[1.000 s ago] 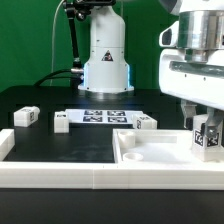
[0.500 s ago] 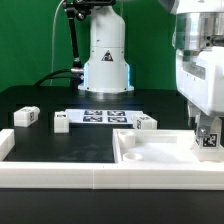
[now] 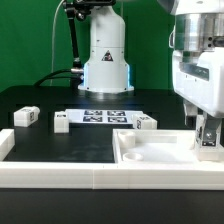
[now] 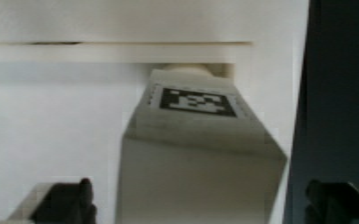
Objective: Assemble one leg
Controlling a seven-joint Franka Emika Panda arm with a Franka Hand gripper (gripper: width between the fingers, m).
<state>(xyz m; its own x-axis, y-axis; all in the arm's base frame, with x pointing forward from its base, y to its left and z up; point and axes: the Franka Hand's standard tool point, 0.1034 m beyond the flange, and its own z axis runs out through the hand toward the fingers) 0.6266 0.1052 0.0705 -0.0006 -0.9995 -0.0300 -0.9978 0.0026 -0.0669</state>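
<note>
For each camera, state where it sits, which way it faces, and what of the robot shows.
Exterior view: off the arm, low at the table's edge, facing the robot base across the marker board; the gripper is open around the leg on the white panel.
Wrist view: on the wrist, looking along the fingers at the leg.
Shared: leg, gripper, panel.

Four white legs show in the exterior view (image 3: 27, 116) (image 3: 61, 122) (image 3: 146, 122) (image 3: 209, 138), plus one large white panel (image 3: 150, 157), one marker board (image 3: 104, 116) and one gripper (image 3: 207, 128).
</note>
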